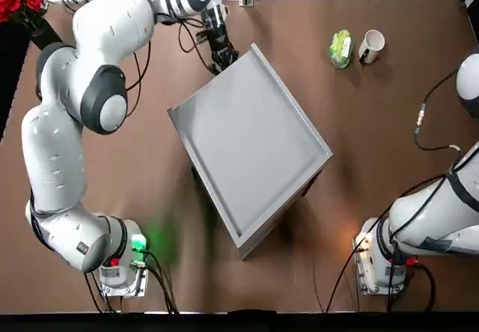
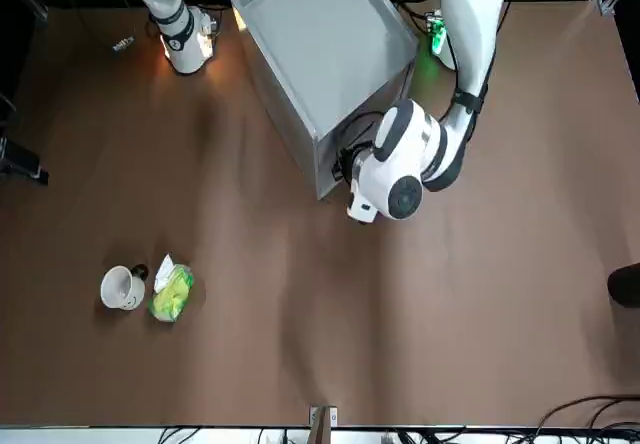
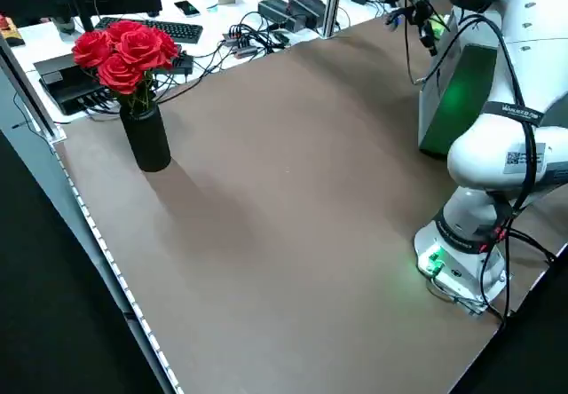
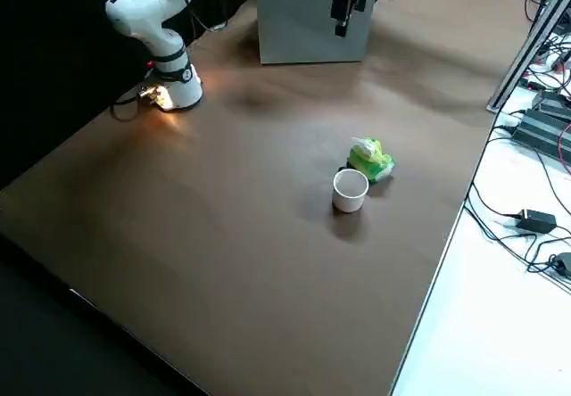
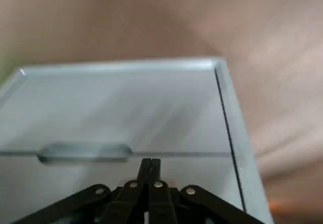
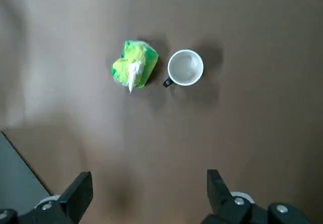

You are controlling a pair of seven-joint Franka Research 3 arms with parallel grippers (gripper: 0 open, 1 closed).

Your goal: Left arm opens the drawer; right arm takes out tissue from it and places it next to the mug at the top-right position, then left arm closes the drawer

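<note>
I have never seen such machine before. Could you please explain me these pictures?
Two robot arms share one table. One picture looks straight down, one faces the robot from across, two look from the sides, and two come from the arms' wrists.

On the table stands a large grey cabinet. Toward the far right lies a green and yellow tissue pack beside a white mug.

The left gripper, its fingers closed on nothing, is by the cabinet's front, where the drawers look shut. The right gripper is open and empty, above the table on the right side. So nothing is held.
</note>
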